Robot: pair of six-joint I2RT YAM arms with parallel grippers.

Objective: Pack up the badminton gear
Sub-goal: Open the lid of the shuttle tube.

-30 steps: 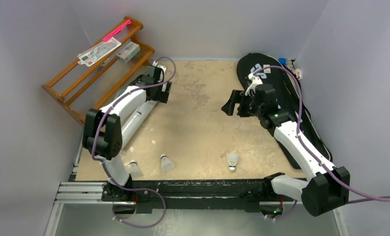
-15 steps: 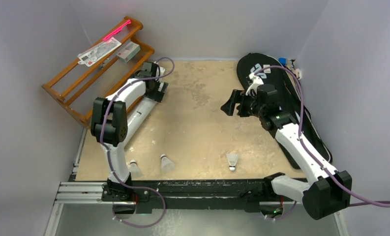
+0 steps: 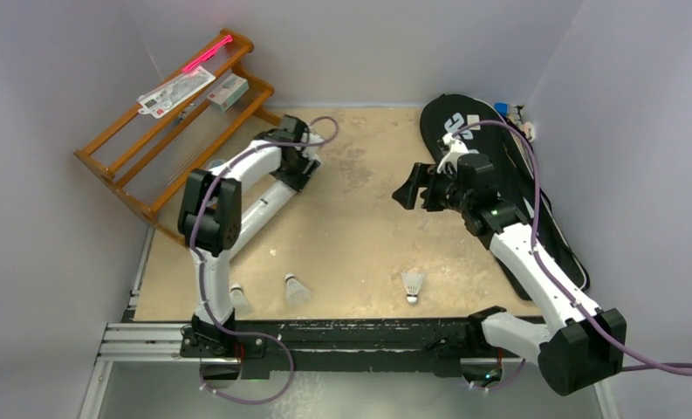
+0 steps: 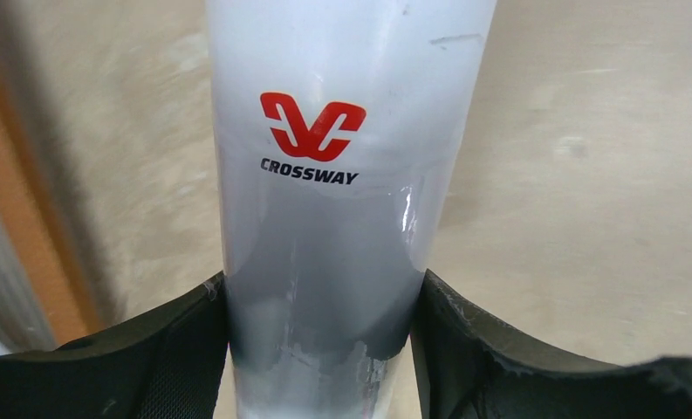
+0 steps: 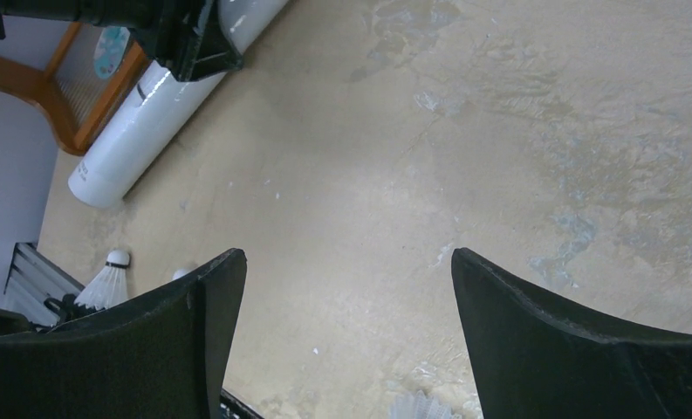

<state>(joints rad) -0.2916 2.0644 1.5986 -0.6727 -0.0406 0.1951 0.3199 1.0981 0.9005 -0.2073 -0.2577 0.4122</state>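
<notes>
A long white-silver tube (image 3: 256, 212) with a red Crossway logo lay diagonally at the far left. Two white shuttlecocks (image 3: 296, 289) lay near-left, with a third shuttlecock (image 3: 413, 285) near-centre. A black bag (image 3: 510, 150) with white lettering lay far right.

The top camera is looking down from above and behind the arms, standing far enough off to be taking in the whole table (image 3: 368, 227). The left wrist camera is pointing along the tube (image 4: 333, 201) from very close, filling its view with it. The right wrist camera is looking down and leftward across the table from farther up, sharing the tube and a shuttlecock (image 5: 105, 281) with the top view.
</notes>
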